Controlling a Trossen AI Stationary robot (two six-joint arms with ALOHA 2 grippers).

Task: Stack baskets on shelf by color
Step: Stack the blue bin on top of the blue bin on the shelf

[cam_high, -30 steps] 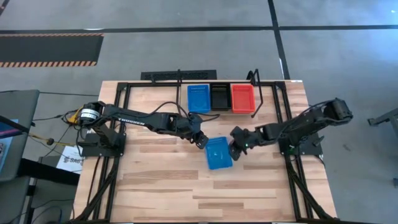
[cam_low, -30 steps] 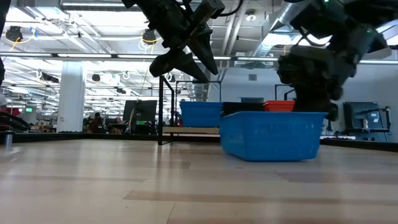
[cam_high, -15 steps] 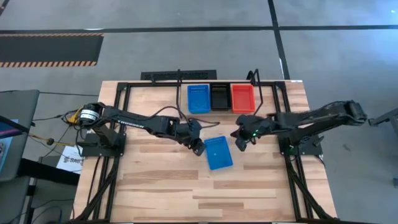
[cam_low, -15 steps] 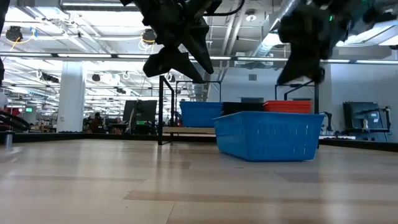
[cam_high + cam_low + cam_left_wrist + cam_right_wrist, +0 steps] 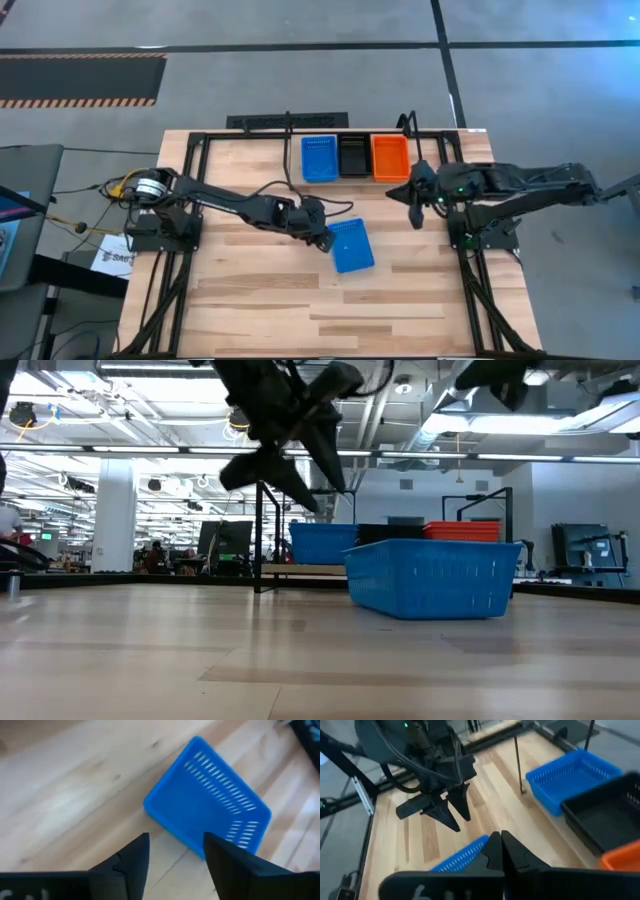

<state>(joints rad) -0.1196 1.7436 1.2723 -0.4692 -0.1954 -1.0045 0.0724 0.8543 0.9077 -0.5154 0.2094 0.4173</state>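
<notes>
High view: three baskets sit side by side on the shelf at the desk's far edge: a blue shelf basket, a black basket and an orange basket. A loose blue basket lies at an angle on the desk, near the middle. The left gripper hangs just beside its left edge, not holding it. The right gripper is well apart from the loose basket, near the orange one. A black frame of rods runs along the desk's sides.

Low view: the loose blue basket rests flat on the desk, with the three shelf baskets behind it. The left gripper hangs above and to one side, jaws spread and empty. The room behind holds ceiling lights and monitors.

Left wrist view: the jaws stand apart over bare wood with nothing between them, the loose basket just beyond.

Right wrist view: the jaws are pressed together and empty. Beyond them are the left gripper, the loose basket's rim and one thin upright shelf rod.
</notes>
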